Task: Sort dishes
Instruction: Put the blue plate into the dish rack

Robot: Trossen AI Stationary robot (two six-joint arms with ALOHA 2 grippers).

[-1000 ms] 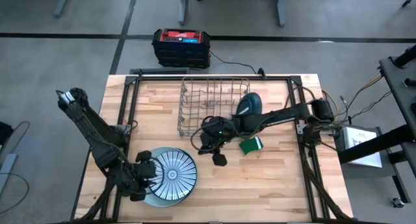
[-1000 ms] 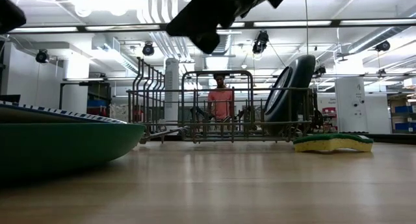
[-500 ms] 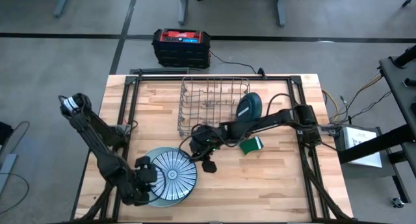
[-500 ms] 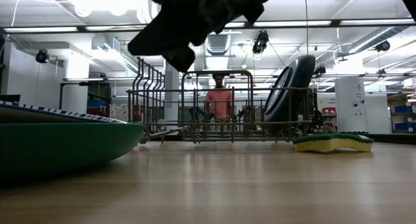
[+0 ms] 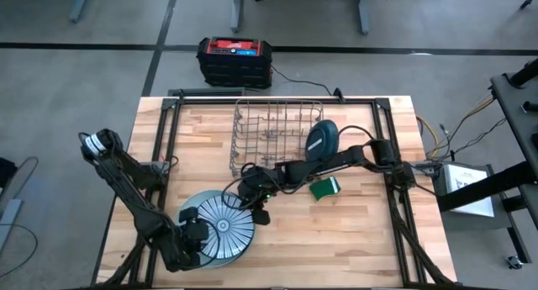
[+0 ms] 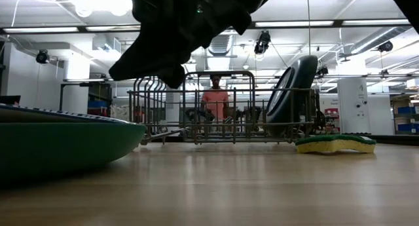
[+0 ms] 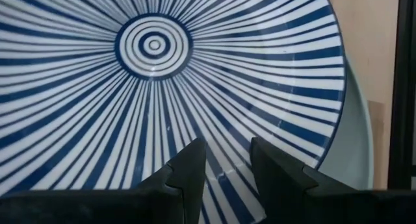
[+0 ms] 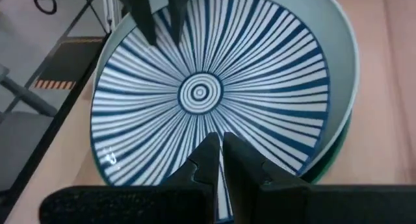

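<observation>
A stack of plates lies at the table's near left. On top is a blue-and-white striped plate (image 5: 223, 225), under it a larger pale blue-white plate (image 8: 344, 49), and at the bottom a green plate (image 6: 59, 150) that rests on the table. A dark teal plate (image 5: 321, 139) stands on edge in the wire rack (image 5: 269, 130). My left gripper (image 5: 197, 236) is open by a narrow gap over the striped plate's left rim (image 7: 227, 169). My right gripper (image 5: 252, 209) is shut and hangs above the stack's right rim (image 8: 222, 154). My left gripper's fingertips (image 8: 144, 26) stand over the striped plate's left rim; I cannot tell whether they touch it.
A green-and-yellow sponge (image 5: 325, 187) lies right of the stack, near the rack's near right corner. A red-and-black box (image 5: 235, 61) sits on the floor beyond the far edge. A person (image 6: 215, 101) stands in the room behind the rack.
My right gripper has moved toward the table's left and near edges, from beside the rack to the plate stack's right rim. My left gripper has edged a little toward the near edge along the stack's left rim. The plates have stayed put.
</observation>
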